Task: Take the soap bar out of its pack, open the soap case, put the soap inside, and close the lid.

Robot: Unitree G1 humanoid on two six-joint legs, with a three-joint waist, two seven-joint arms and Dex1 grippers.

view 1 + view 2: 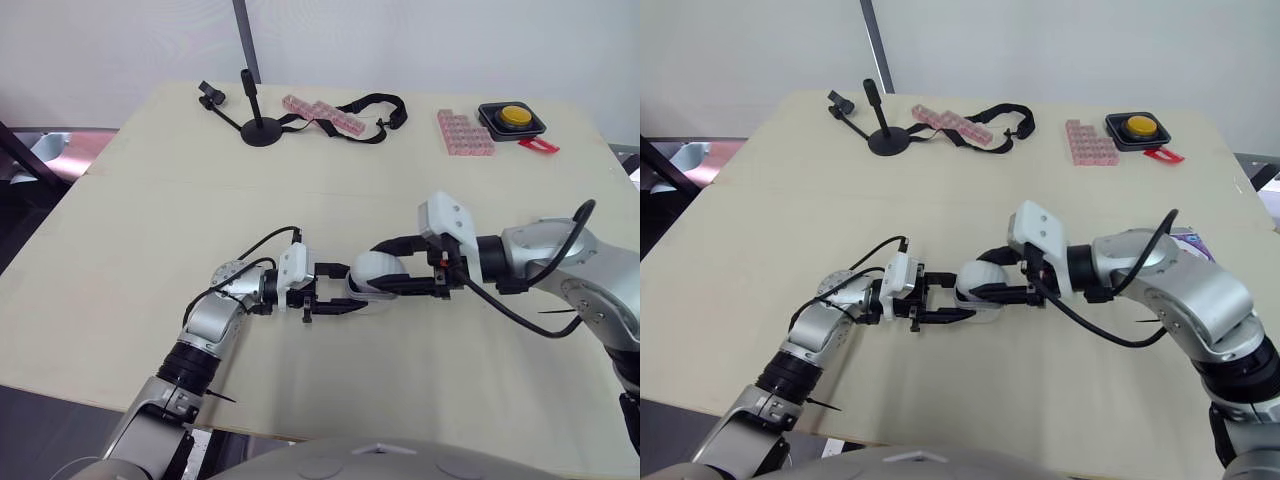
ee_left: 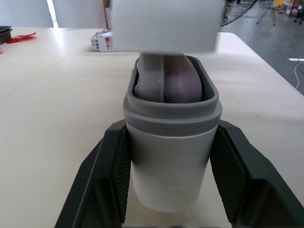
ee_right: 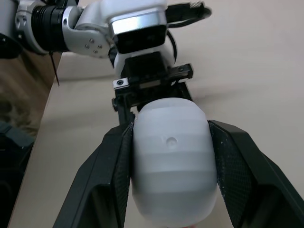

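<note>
Grey soap case (image 2: 171,161), purple soap (image 2: 184,83) inside

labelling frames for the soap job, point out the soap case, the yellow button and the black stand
soap case (image 2: 171,111), left wrist view, on its grey rim band
yellow button (image 1: 514,115), left eye view, on its yellow cap
black stand (image 1: 264,133), left eye view, on its round base

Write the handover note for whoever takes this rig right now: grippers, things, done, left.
Left gripper: shut on the case, its open mouth facing the right arm.
Right gripper: shut on the lid, held just off the case's mouth; the rim is not yet covered.
Soap: unwrapped, inside the case.
Pack: lying on the table, beside the right arm.
Done: soap out of pack, case opened, soap in.
Left: push the lid onto the case until it closes.
</note>
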